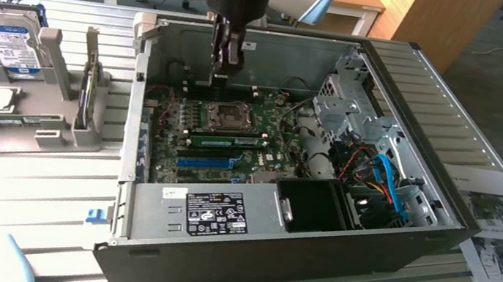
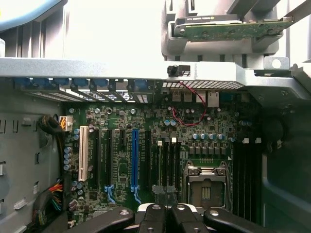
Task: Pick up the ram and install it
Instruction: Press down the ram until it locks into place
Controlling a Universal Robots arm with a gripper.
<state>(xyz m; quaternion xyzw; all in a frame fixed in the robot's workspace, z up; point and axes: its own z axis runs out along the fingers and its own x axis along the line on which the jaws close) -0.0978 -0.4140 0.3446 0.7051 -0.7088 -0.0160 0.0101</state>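
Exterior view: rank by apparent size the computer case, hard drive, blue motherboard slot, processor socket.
1. Computer case
2. Hard drive, though it sits at a different distance from the camera
3. Blue motherboard slot
4. Processor socket, close to the slot; unsure

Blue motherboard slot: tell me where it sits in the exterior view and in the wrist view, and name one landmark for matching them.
Exterior view: the blue slot lies on the motherboard, nearer the camera than the processor socket.
Wrist view: the blue slot runs among black slots, between the white slot and the processor socket.
Shared landmark: the processor socket.
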